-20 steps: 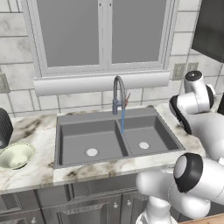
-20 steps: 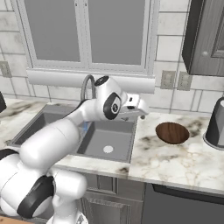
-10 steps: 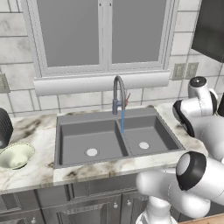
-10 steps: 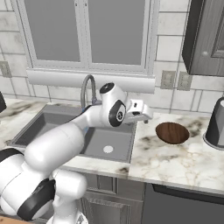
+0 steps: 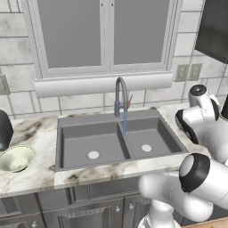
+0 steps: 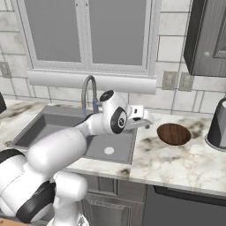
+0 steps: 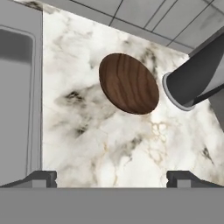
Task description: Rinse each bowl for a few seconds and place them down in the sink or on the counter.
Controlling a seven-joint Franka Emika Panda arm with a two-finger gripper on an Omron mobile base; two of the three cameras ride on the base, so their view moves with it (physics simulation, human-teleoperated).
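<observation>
The dark reddish-brown bowl [image 6: 174,133] [image 7: 128,83] rests upright on the white marble counter [image 6: 176,164] to the right of the sink [image 6: 48,118]. My gripper [image 6: 148,121] [image 7: 113,178] hovers over the counter between the sink's right edge and this bowl. It is open with nothing between its fingers. The pale cream-green bowl [image 5: 16,158] sits on the counter [image 5: 38,133] left of the sink [image 5: 116,118]. A thin blue stream of water falls from the curved faucet [image 5: 121,94] into the right basin.
A dark grey cylindrical vessel [image 6: 218,126] [image 7: 194,78] stands just right of the brown bowl. A black ribbed object [image 5: 3,129] stands behind the cream-green bowl. Tiled wall and a window sill run along the back of the counter.
The arm has swung to the right, carrying the open gripper from over the sink's right side toward the brown bowl. The bowls have not moved.
</observation>
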